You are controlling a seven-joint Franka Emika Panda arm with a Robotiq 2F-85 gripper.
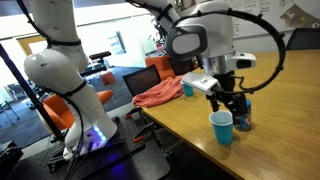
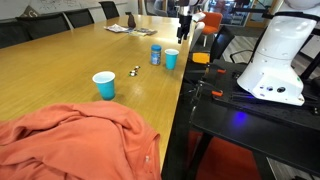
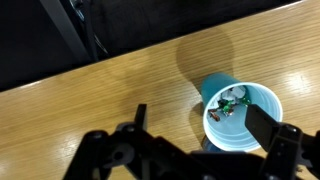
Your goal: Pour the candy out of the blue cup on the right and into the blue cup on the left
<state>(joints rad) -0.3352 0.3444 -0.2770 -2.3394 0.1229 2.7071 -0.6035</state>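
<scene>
Both jaws of my gripper [image 3: 195,112] stand spread, empty. Candy-filled blue cup [image 3: 242,118] sits upright on the desk [image 3: 110,85] right beneath, offset toward one jaw, so I'd centre before closing.

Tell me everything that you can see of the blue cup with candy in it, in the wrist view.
The blue cup stands upright on the wooden table, seen from above. Its outside is blue, its inside white, its rim round; it looks like paper or plastic. A few small candies lie inside. One of the dark fingers crosses its opening; contact cannot be told.
</scene>
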